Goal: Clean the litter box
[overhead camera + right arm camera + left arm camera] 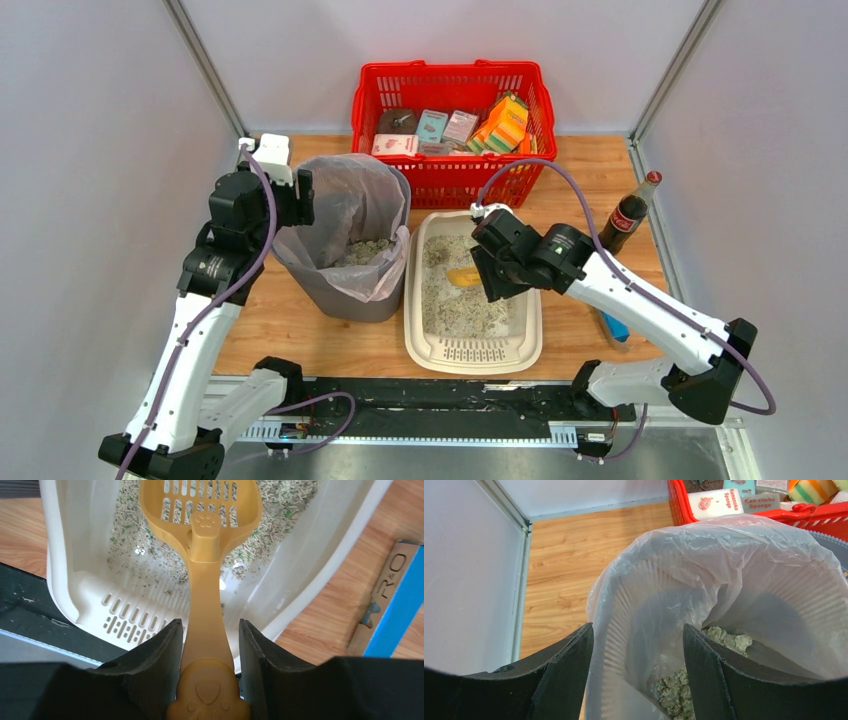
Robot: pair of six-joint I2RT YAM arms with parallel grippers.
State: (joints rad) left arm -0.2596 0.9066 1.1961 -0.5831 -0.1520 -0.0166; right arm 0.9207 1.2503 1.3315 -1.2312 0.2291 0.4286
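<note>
Robot lab cell: plain white walls (pixel 90 120), wooden table (pixel 270 338), arm mounting rail (pixel 450 396).

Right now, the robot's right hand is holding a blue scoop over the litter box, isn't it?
Almost. The scoop is yellow, not blue, and the right wrist view shows that clearly. The rest is right: the right hand is closed on the scoop's handle, with its slotted end over the litter box.
</note>
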